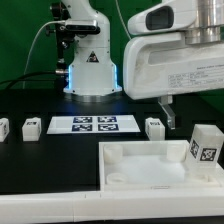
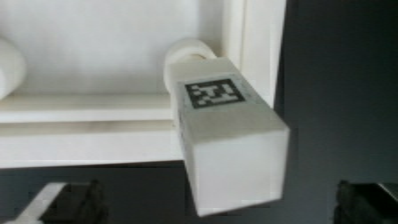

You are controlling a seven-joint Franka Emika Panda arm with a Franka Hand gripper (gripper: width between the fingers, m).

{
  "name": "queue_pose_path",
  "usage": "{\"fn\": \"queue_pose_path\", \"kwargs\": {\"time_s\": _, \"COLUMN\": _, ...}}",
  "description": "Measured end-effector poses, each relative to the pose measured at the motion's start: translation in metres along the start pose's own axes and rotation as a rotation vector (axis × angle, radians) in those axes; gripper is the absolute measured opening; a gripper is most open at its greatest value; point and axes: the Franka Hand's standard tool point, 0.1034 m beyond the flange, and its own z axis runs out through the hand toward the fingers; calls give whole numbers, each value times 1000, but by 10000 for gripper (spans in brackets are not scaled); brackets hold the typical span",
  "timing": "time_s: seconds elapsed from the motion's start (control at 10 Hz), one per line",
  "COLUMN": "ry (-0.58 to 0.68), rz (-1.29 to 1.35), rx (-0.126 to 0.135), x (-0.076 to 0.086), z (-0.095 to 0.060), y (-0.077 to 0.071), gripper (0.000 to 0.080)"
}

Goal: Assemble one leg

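Note:
A leg [image 2: 222, 130], a small white block with a square tag on it, stands in the corner socket of the white tray [image 2: 89, 125]. In the exterior view this leg [image 1: 205, 146] is at the near corner of the tray [image 1: 150, 168], on the exterior view's right. My gripper [image 2: 217, 207] is open, with its dark fingers [image 2: 63, 205] wide apart on either side of the leg and not touching it. In the exterior view one dark finger [image 1: 166, 112] shows below the white wrist housing; the other is hidden. Three more legs [image 1: 154, 127] [image 1: 30, 127] [image 1: 3, 127] stand on the black table.
The marker board [image 1: 93, 124] lies behind the tray, between the loose legs. The arm's base [image 1: 92, 70] stands at the back. A green wall [image 1: 200, 100] rises behind it.

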Motion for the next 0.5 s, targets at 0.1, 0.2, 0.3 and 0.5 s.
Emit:
{"fn": "queue_pose_path", "kwargs": {"time_s": 0.1, "ry": 0, "rz": 0, "rx": 0, "x": 0, "z": 0, "y": 0, "gripper": 649}}
{"fn": "queue_pose_path", "kwargs": {"time_s": 0.2, "ry": 0, "rz": 0, "rx": 0, "x": 0, "z": 0, "y": 0, "gripper": 649}}
{"fn": "queue_pose_path", "kwargs": {"time_s": 0.3, "ry": 0, "rz": 0, "rx": 0, "x": 0, "z": 0, "y": 0, "gripper": 649}}
{"fn": "queue_pose_path", "kwargs": {"time_s": 0.5, "ry": 0, "rz": 2, "rx": 1, "x": -2, "z": 11, "y": -4, "gripper": 649}}
